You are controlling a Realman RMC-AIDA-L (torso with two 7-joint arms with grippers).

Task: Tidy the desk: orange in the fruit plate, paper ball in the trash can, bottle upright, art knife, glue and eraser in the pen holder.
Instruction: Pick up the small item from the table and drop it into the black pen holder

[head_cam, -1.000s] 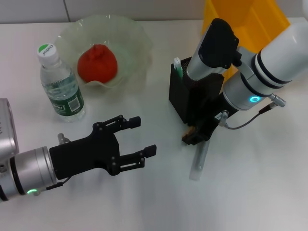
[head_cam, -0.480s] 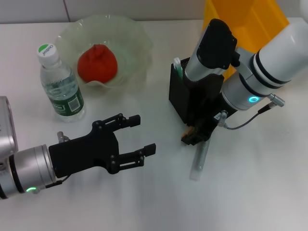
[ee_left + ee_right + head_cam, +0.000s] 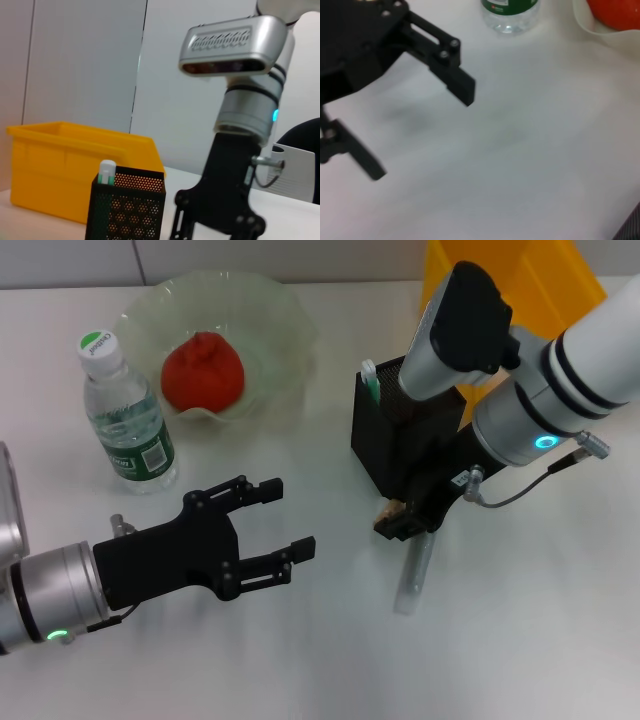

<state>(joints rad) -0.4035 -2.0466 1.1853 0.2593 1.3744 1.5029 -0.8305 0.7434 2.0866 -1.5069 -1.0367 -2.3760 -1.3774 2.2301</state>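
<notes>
Table (image 3: 520, 640): white, glue (image 3: 413, 570) lying flat.
Right hand (image 3: 400, 520): low beside pen holder (image 3: 385, 435), grasp unclear.
Left hand (image 3: 280, 520): released, hovering.

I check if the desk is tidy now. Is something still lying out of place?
Yes. The glue lies flat on the desk in front of the pen holder, not inside it. The right gripper is low beside the glue. The orange is in the plate; the bottle stands upright.

One orange (image 3: 203, 372), one bottle (image 3: 126, 418), maybe one glue (image 3: 413, 572)
</notes>
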